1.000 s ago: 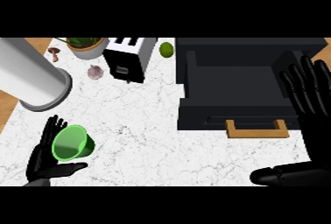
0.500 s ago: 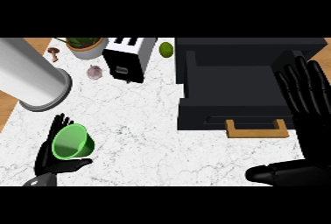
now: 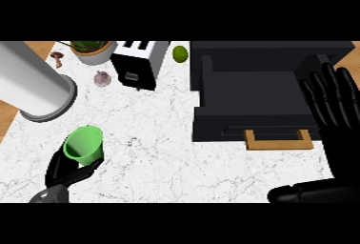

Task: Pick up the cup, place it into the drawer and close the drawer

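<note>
We've got the green cup in our left hand — fingers curled round its lower body, mouth tipped toward the counter's far edge — down by the near-left corner of the white marble counter. So the pick-up looks done, or very nearly; whether the cup has cleared the counter top we cannot tell from this steep angle. The rest of the job lies ahead of us. The black drawer stands open over at the counter's right side, its dark hollow showing nothing inside, with the wooden handle facing the near edge. Cup and drawer are well apart, so the carry across comes next, then the drop into the hollow, then a push on that handle front to shut it. Our right hand rests at the right edge beside the drawer, fingers straight and spread, holding nothing. Along the way sit a big grey cylinder at the left edge and a toaster toward the far edge — neither lies between cup and drawer, as we judge it.
</note>
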